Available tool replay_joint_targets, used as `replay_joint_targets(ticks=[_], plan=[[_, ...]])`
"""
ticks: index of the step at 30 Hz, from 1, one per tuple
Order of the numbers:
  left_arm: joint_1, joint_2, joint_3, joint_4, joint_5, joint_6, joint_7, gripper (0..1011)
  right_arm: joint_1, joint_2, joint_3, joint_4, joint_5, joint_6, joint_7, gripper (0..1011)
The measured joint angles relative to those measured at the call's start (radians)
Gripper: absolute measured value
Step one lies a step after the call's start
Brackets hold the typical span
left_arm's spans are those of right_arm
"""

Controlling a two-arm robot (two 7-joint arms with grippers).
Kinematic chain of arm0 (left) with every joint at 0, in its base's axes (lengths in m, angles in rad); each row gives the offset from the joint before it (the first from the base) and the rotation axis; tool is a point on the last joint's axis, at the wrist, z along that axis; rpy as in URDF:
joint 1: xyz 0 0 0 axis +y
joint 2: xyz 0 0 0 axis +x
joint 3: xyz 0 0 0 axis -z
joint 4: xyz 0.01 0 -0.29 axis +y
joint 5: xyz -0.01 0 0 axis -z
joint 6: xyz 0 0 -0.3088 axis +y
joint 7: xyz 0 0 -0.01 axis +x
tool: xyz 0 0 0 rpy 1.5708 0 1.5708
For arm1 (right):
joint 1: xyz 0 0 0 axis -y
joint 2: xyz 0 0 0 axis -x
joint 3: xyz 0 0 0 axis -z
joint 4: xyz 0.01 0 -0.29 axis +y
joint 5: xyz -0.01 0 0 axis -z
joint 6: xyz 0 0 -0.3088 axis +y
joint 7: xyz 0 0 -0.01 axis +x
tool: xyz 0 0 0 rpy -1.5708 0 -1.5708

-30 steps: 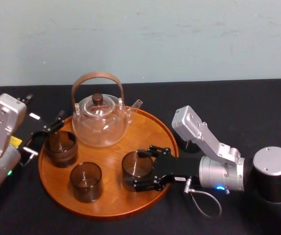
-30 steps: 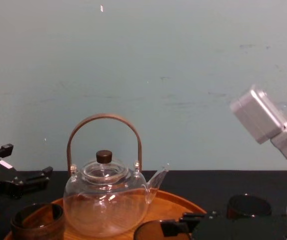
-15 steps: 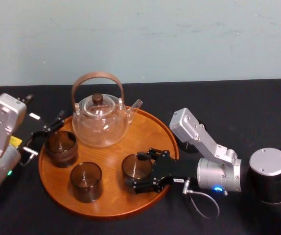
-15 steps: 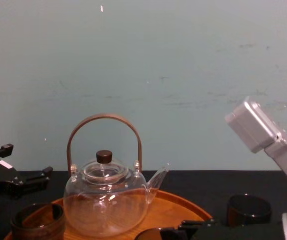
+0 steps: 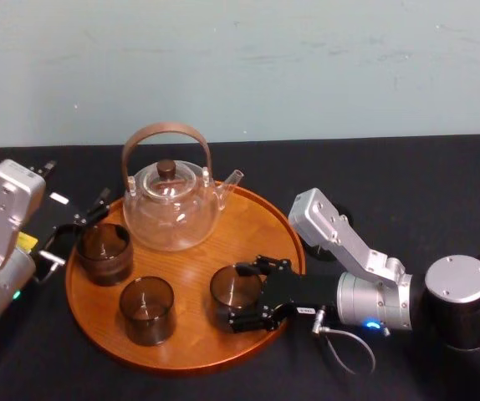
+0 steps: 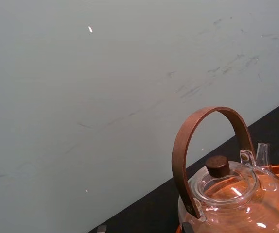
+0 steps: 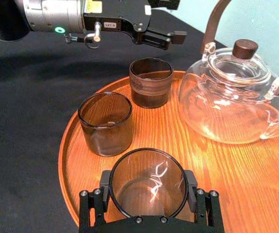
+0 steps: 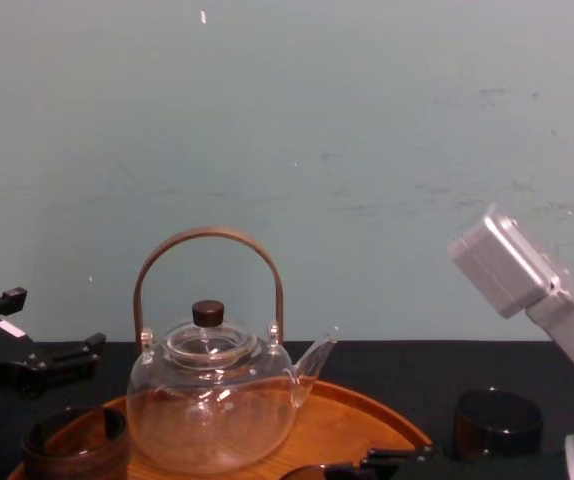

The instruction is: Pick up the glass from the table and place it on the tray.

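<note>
**Glass is over the tray, looks like all that's left is letting go**

So the right end effector (image 5: 244,294) is pinching the glass (image 5: 233,286), one finger on each side of its wall. The wrist cam on that arm looks down at a slant into the open mouth, so the glass is upright with its long axis vertical.

Going from the teapot (image 5: 171,205), the glass is in front of it (closer to the robot) and a bit to the right. That's well inside the rim of the tray (image 5: 191,361), over bare wood. I honestly can't tell if the base is touching the wood or hanging just above it.

The arm comes in low from the right of the teapot, across the table (image 5: 407,180), so the fingers lie roughly flat and the glass is at their tips. My guess is the next move is to spread the fingers and back out to the right along the same line. The risk is a finger dragging the glass wall on the way out.

The two other tumblers (image 5: 147,309) are in front of the teapot and to its left, well apart from the held glass, so no crowding there.

The left end effector (image 5: 77,232) sits left of the teapot, just off the tray rim, with its fingers spread and nothing in them. The right arm clearly owns this one.
</note>
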Motion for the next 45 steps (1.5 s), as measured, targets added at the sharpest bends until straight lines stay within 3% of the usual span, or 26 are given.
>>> replay_joint_targets(ticks=[7, 13, 34, 45], plan=[[0.0, 0.0, 0.0, 0.0, 0.0, 0.0, 0.0, 1001, 0.0, 0.0, 0.0, 0.0, 0.001, 0.001, 0.001, 912], [0.0, 0.0, 0.0, 0.0, 0.0, 0.0, 0.0, 1001, 0.0, 0.0, 0.0, -0.001, 0.002, 0.001, 0.002, 1002], [0.0, 0.0, 0.0, 0.0, 0.0, 0.0, 0.0, 1002, 0.0, 0.0, 0.001, 0.0, 0.005, 0.002, 0.004, 1002], [0.0, 0.0, 0.0, 0.0, 0.0, 0.0, 0.0, 1001, -0.043, 0.064, 0.035, -0.064, 0.04, -0.01, 0.021, 1002]])
